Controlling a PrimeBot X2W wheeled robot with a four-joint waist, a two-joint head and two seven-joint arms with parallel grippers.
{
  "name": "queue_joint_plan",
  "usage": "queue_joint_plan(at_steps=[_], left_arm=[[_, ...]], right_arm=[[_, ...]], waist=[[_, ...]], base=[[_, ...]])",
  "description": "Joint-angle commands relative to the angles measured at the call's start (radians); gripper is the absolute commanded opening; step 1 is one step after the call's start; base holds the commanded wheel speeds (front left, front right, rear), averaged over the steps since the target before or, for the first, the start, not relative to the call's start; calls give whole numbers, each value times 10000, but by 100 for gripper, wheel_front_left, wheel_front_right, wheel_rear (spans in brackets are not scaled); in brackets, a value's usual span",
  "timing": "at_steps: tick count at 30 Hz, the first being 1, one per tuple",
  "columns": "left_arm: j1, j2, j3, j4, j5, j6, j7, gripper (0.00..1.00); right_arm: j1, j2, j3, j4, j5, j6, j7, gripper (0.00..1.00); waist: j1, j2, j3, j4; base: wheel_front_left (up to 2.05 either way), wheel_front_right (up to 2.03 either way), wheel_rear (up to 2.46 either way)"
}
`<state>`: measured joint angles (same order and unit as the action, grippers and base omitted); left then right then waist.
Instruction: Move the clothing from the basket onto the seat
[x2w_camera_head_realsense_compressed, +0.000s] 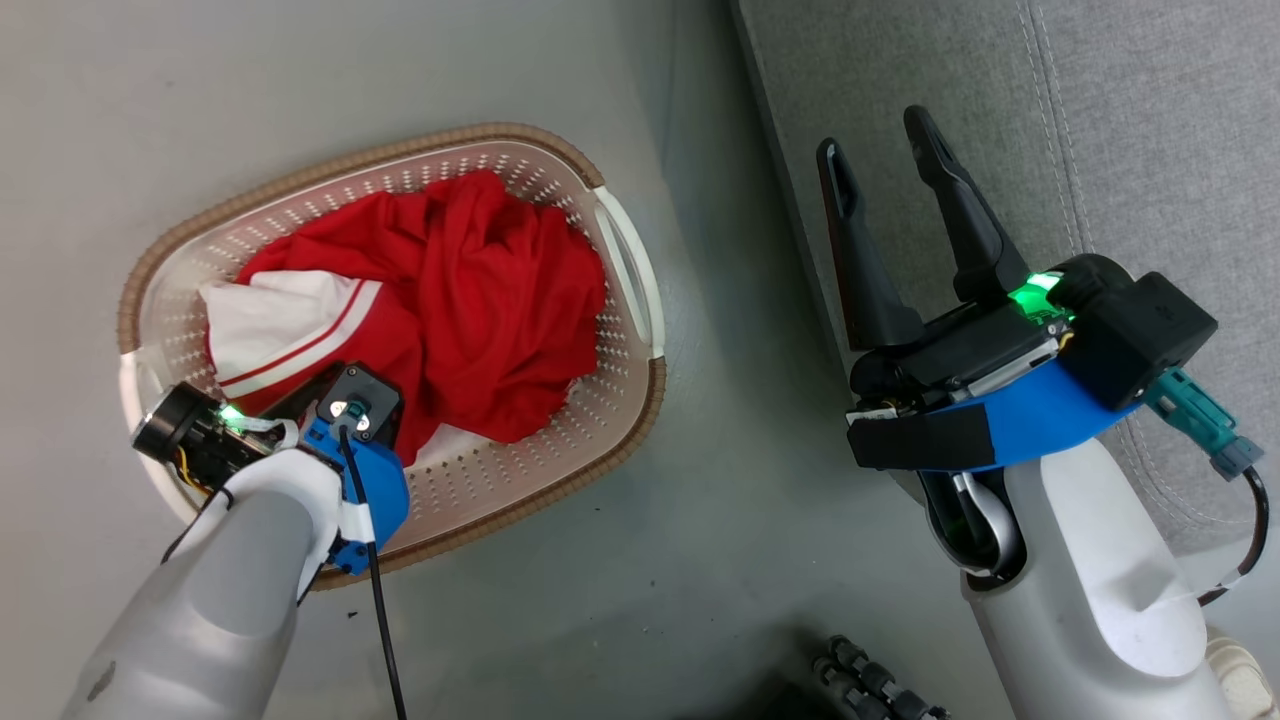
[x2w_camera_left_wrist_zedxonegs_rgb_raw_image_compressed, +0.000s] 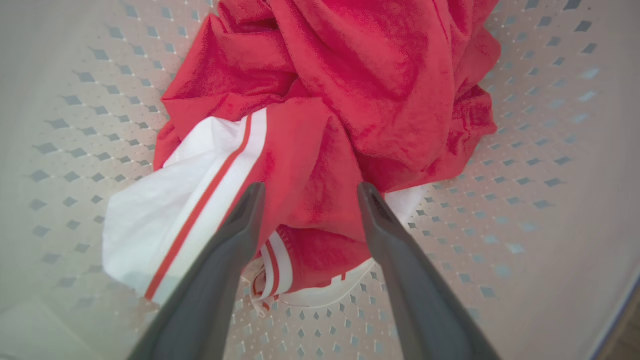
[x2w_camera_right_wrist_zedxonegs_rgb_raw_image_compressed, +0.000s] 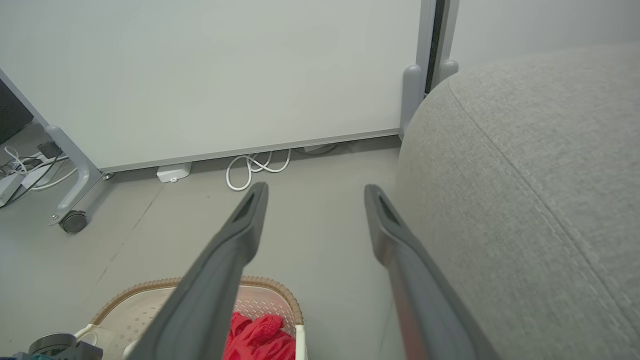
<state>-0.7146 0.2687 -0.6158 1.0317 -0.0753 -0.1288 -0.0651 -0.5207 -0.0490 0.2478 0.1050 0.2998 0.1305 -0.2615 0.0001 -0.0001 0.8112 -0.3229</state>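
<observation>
The red clothing (x2w_camera_head_realsense_compressed: 470, 290) with a white striped panel lies bunched in the cream basket (x2w_camera_head_realsense_compressed: 620, 400) on the floor. My left gripper (x2w_camera_left_wrist_zedxonegs_rgb_raw_image_compressed: 307, 192) points down into the basket, open, its fingers either side of a red fold (x2w_camera_left_wrist_zedxonegs_rgb_raw_image_compressed: 310, 200) without closing on it. In the head view the left wrist (x2w_camera_head_realsense_compressed: 340, 420) hides those fingers. My right gripper (x2w_camera_head_realsense_compressed: 885, 150) hangs open and empty over the edge of the grey seat (x2w_camera_head_realsense_compressed: 1150, 130). In the right wrist view the seat (x2w_camera_right_wrist_zedxonegs_rgb_raw_image_compressed: 525, 190) rises on the right, and the basket (x2w_camera_right_wrist_zedxonegs_rgb_raw_image_compressed: 280, 290) with red cloth (x2w_camera_right_wrist_zedxonegs_rgb_raw_image_compressed: 257, 337) sits low.
A strip of grey floor (x2w_camera_head_realsense_compressed: 720, 480) separates basket and seat. A white panel on castor legs (x2w_camera_right_wrist_zedxonegs_rgb_raw_image_compressed: 225, 75) stands beyond, with a castor (x2w_camera_right_wrist_zedxonegs_rgb_raw_image_compressed: 72, 221) and coiled white cables (x2w_camera_right_wrist_zedxonegs_rgb_raw_image_compressed: 255, 167) at its foot. A dark ridged object (x2w_camera_head_realsense_compressed: 870, 685) lies at the head view's bottom edge.
</observation>
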Motion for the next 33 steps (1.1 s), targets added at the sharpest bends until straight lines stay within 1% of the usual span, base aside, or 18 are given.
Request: queue_joint_plan(at_steps=[1, 5, 11, 13, 18, 19, 20, 33], left_arm=[[-263, 82, -143, 58, 71, -18, 62, 100], [-628, 317, -678, 273, 81, -19, 217, 100], [-1091, 553, -1170, 516, 211, -19, 441, 100], [-1242, 636, -1381, 641, 407, 62, 618, 100], [-1410, 655, -1620, 746, 643, 378, 689, 100], [-1430, 639, -1661, 761, 686, 434, 684, 44], [-1443, 612, -1687, 777, 683, 477, 664, 0], [-1564, 332, -1930, 1019, 389, 258, 570, 0]], right_arm=[[-154, -24, 22, -45, 82, 4, -51, 100], [-129, -24, 117, -102, 266, 4, -52, 100], [-128, -24, 233, -211, 455, 4, -52, 100], [-126, -24, 303, -259, 535, 4, -52, 100], [-76, -22, 278, -309, 570, 4, -52, 100], [-76, -24, 268, -313, 566, 4, -53, 100], [-84, -24, 263, -309, 556, 4, -53, 100], [-165, -24, 213, -233, 441, 4, -53, 100]], waist=[[-1, 1, 147, -138], [-1, 1, 309, -289], [-1, 1, 536, -447], [-1, 1, 620, -534], [-1, 1, 711, -590], [-1, 1, 735, -594], [-1, 1, 753, -593], [-1, 1, 671, -456]], base=[[0, 0, 0], [0, 0, 0], [0, 0, 0], [0, 0, 0], [0, 0, 0], [0, 0, 0], [0, 0, 0], [0, 0, 0]])
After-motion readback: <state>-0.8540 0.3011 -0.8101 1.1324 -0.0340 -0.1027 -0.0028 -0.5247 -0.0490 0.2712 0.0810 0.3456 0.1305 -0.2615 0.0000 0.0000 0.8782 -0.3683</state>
